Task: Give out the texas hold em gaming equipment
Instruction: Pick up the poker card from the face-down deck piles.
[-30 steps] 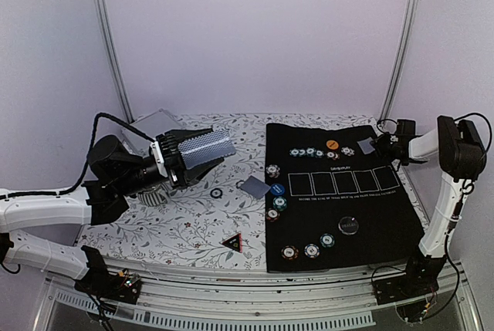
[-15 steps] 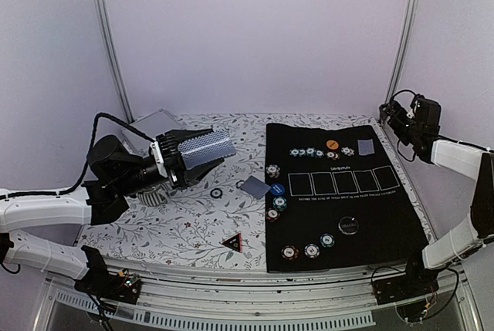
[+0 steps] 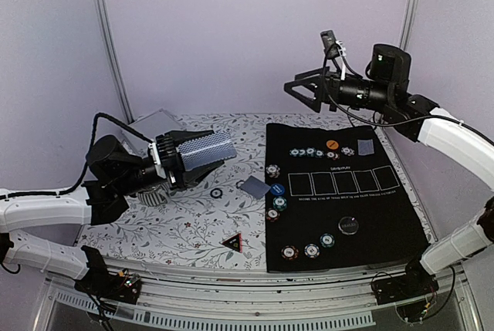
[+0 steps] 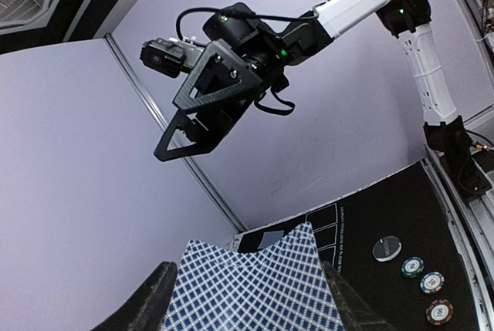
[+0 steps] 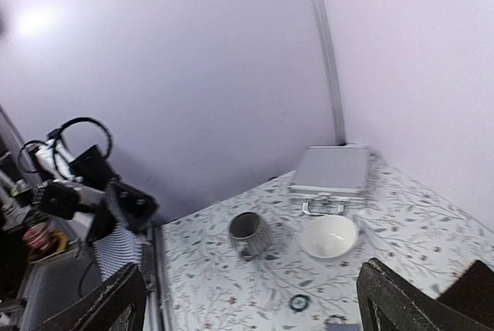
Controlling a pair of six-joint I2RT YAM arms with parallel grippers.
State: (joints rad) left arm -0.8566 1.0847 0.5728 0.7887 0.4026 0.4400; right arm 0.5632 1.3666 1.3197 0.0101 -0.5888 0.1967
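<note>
My left gripper [image 3: 202,150] is shut on a fan of blue-checked playing cards [image 4: 255,285], held above the flowered cloth left of the black mat [image 3: 386,215]. My right gripper [image 3: 305,88] hangs open and empty high above the mat's back edge, pointing left. Single cards lie at the mat's back right [image 3: 366,146] and at its left edge [image 3: 254,187]. Striped chips sit in a back row [image 3: 309,151], beside an orange one [image 3: 332,145]. Others lie by the blue button [image 3: 276,189] and at the front [image 3: 311,250]. A dark disc [image 3: 349,224] lies mid-mat.
A silver case [image 5: 330,170], a white bowl [image 5: 329,236] and a striped mug [image 5: 247,231] stand on the cloth at the back left. A small dark ring [image 3: 217,193] and a black triangle [image 3: 232,242] lie on the cloth. Metal frame posts rise at both back corners.
The right gripper opened beside the card at the mat's back right, then rose and swung left, well above the mat. The left arm and its cards have not moved.
</note>
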